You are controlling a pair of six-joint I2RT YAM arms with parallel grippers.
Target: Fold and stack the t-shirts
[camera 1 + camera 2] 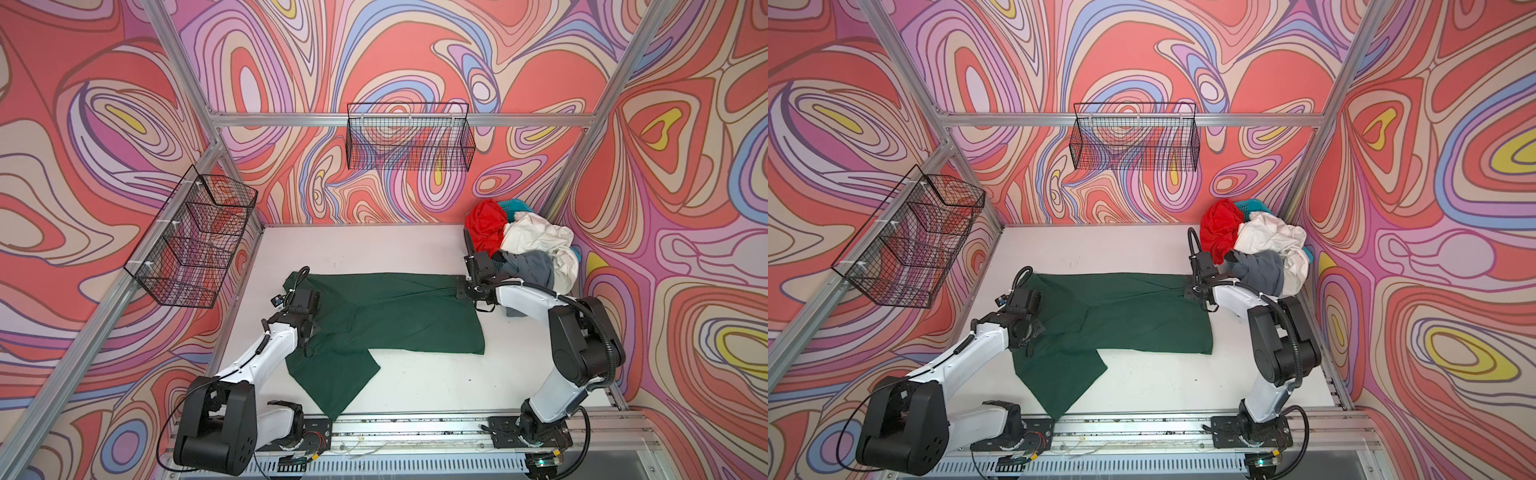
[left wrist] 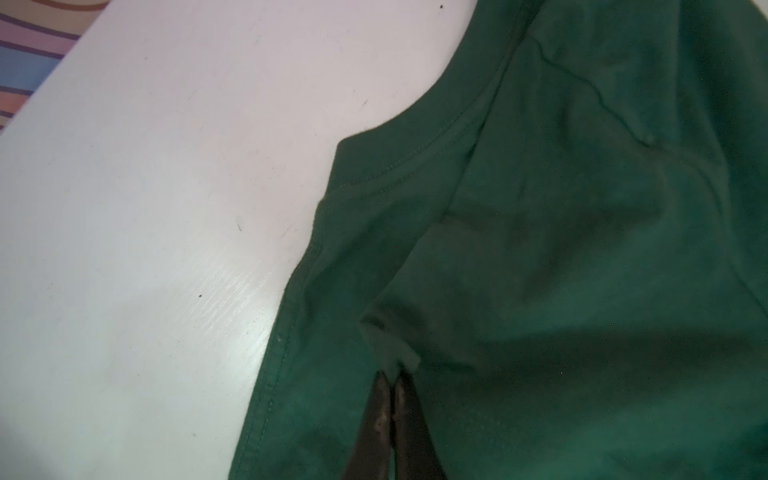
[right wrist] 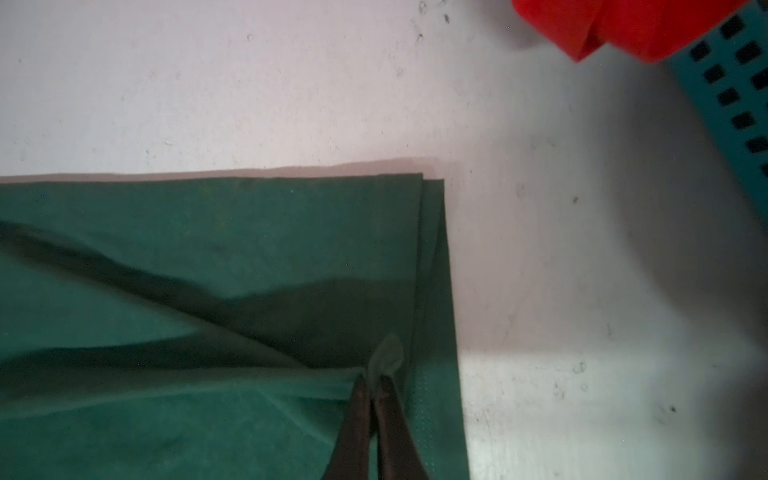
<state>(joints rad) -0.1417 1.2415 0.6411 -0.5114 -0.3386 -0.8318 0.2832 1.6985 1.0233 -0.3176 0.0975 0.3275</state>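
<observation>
Left wrist view, item one, on the near side: the left end effector (image 2: 392, 372), fingers pressed together on a small pucker of the dark green shirt (image 2: 561, 270), close to a stitched edge that curves over the bench (image 2: 145, 208).

Item two, right wrist view: the right end effector (image 3: 374, 376), likewise closed. It pinches a tuft of the same shirt just inside its straight hemmed end, where two layers lie edge on edge.

Item three, both top views: the dark green shirt lies spread across the middle of the bench between the two arms. Its far edge runs straight, a diagonal crease crosses the body, and one flap trails toward the near rail. Judged state — laid out and gripped at both ends, not yet brought into a compact folded packet.

Item four, far right corner of the bench: the turquoise basket (image 1: 509, 205), mostly buried. Heaped over it, bunched and unfolded, are the red shirt (image 1: 484, 228), the off-white shirt (image 1: 536, 241) and the grey-blue shirt (image 1: 536, 270). The grey-blue one hangs down the near side of the heap, just behind the right arm's wrist.

Tally: no finished fold and no stack anywhere in view. One shirt of four is in hand and three wait in the heap. The task reads as early — about the first fold of the first garment, with the stacking all to come.
</observation>
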